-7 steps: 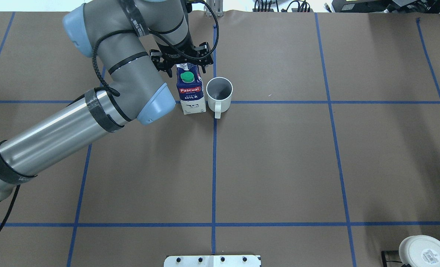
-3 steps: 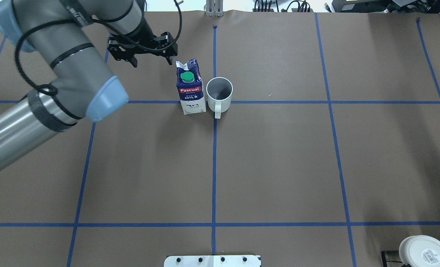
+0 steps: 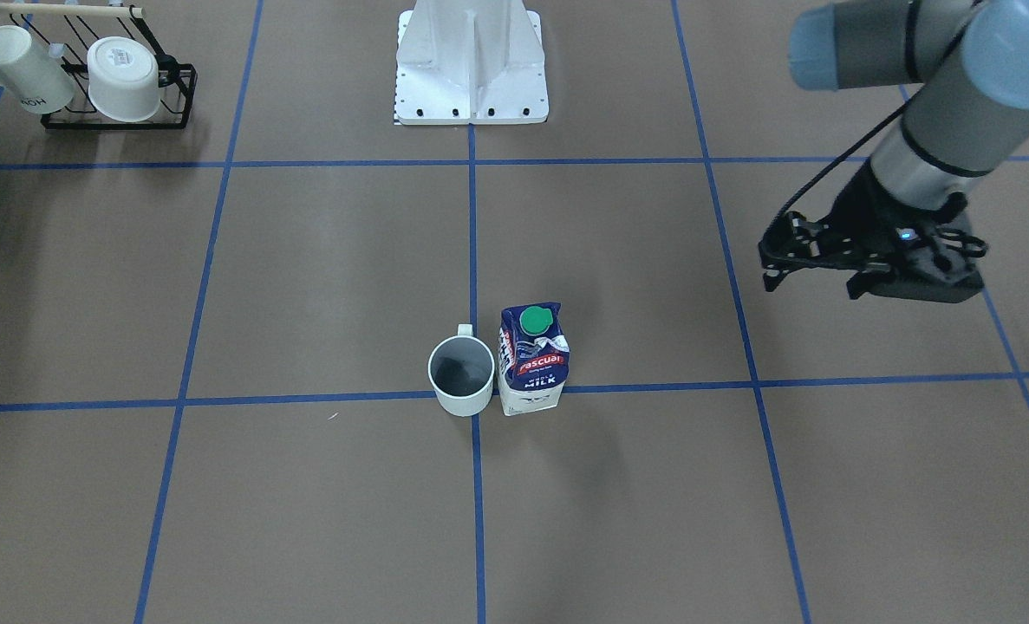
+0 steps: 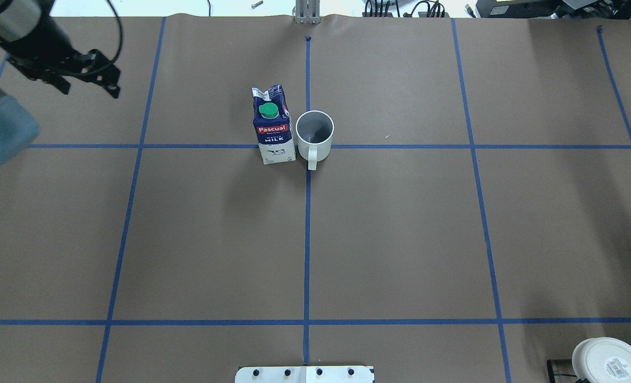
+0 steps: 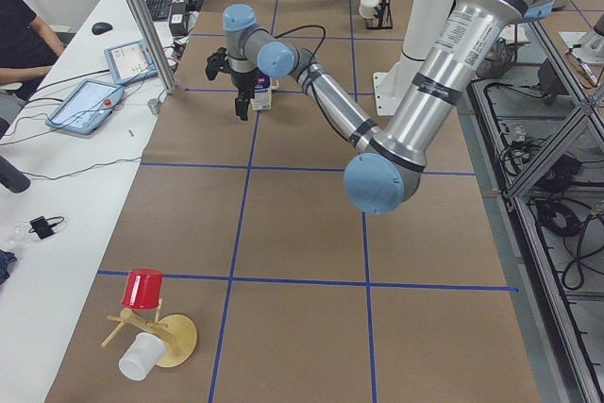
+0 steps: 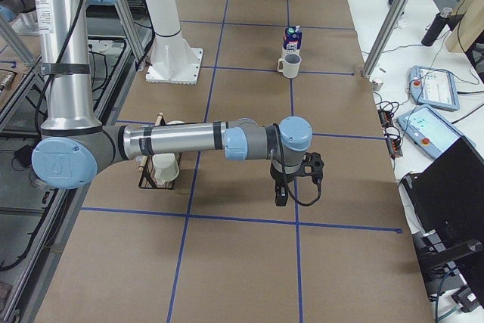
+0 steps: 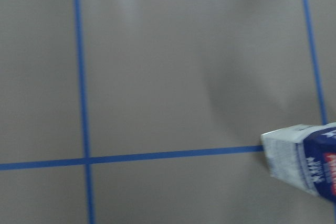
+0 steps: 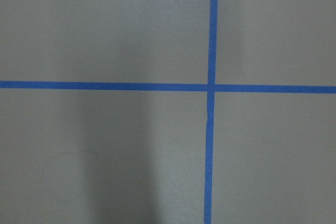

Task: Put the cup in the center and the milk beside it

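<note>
At the crossing of the blue tape lines (image 4: 308, 183) the cup (image 4: 314, 135) stands upright, the milk (image 4: 274, 127) just beside it (on the robot's left). Well apart, the left gripper (image 4: 90, 91) hangs spread wide and empty; the right gripper (image 6: 280, 196) is spread wide too.

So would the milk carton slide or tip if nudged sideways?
Probably tip rather than slide: the milk carton stands tall on a narrow base. Its gable top looks crumpled, so the walls likely give when squeezed. The white mug close beside it might block a fall that way.
</note>
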